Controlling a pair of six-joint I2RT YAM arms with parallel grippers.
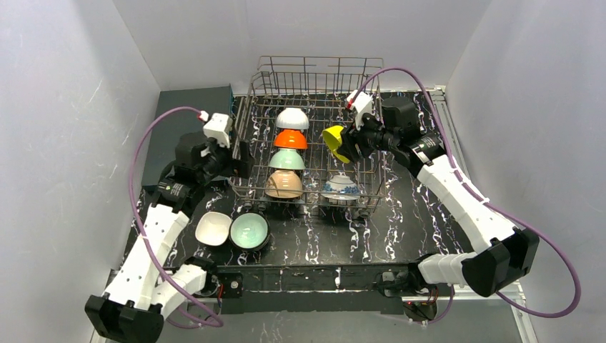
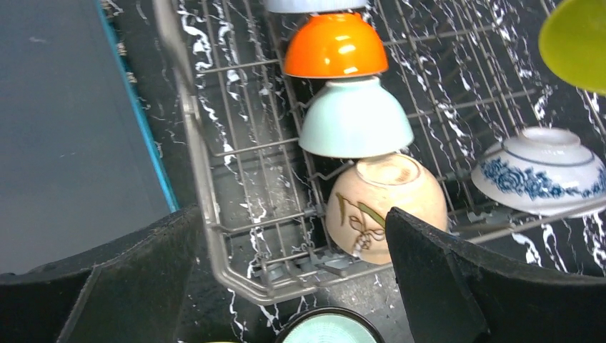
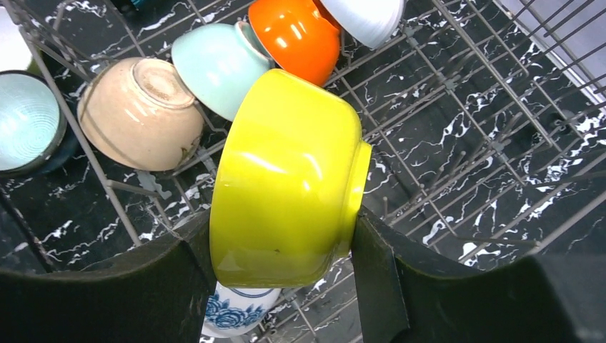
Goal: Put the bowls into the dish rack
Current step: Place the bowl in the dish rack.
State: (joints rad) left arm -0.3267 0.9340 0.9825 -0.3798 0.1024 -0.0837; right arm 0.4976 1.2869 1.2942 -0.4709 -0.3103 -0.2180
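The silver wire dish rack [image 1: 319, 72] holds a column of upturned bowls: white [image 1: 292, 118], orange [image 1: 291, 138], mint green [image 1: 286, 158] and peach-tan [image 1: 284, 184]. A blue-and-white bowl [image 1: 341, 187] sits to their right. My right gripper [image 1: 351, 143] is shut on a yellow bowl [image 3: 286, 179] and holds it tilted above the rack's right half, over the blue-and-white bowl [image 3: 232, 311]. My left gripper [image 2: 293, 286] is open and empty above the rack's front left corner [image 2: 236, 286], near the peach-tan bowl [image 2: 382, 204].
A white bowl [image 1: 213, 228] and a dark-rimmed mint bowl [image 1: 249, 231] stand on the black marbled table in front of the rack's left corner. A flat dark grey slab [image 1: 191, 121] lies left of the rack. White walls enclose the table.
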